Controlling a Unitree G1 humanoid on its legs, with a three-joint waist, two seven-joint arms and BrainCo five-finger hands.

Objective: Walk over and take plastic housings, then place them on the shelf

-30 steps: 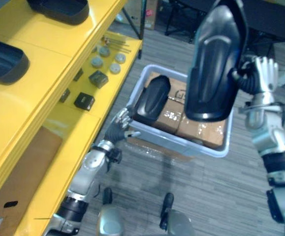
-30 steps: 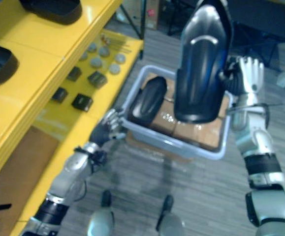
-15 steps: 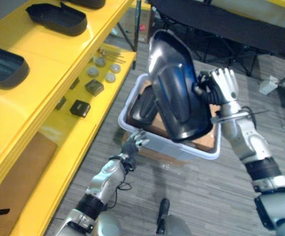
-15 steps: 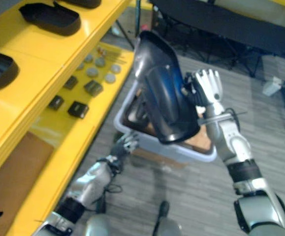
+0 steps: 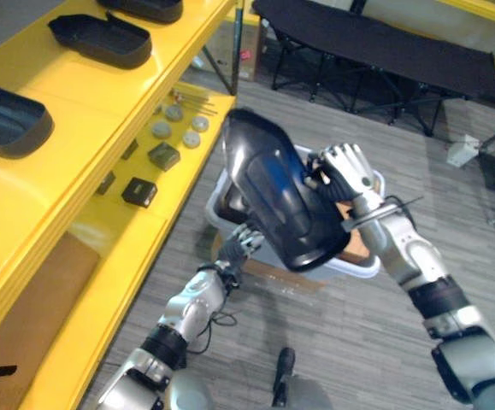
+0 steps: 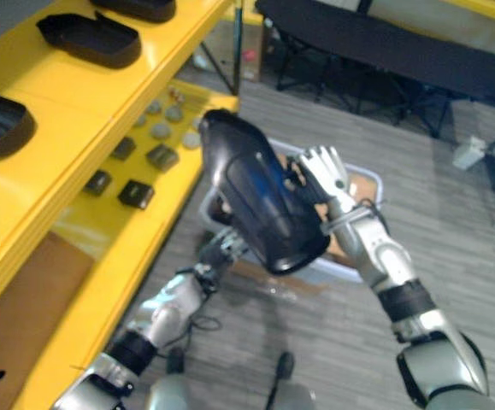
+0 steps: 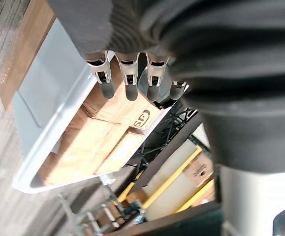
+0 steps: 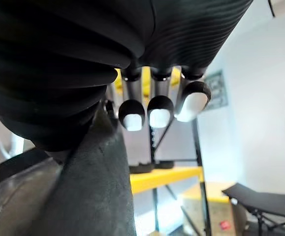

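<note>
Yellow shelf [image 5: 102, 111] lines a grey-floored workshop as the right hand [image 5: 343, 166], clamped on the rim of a black housing [image 5: 273, 196], holds it tilted in the air above the bin [image 5: 360, 265]. The left hand [image 5: 243, 243] hangs slack-fingered beside the bin. The carry is under way; next, seemingly, comes the left hand's grip on the housing too.

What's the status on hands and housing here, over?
Right robot hand gripping the black plastic housing, raised over the grey bin. Left robot hand open, low by the bin's rim. Other housings on the yellow shelf at left.
</note>
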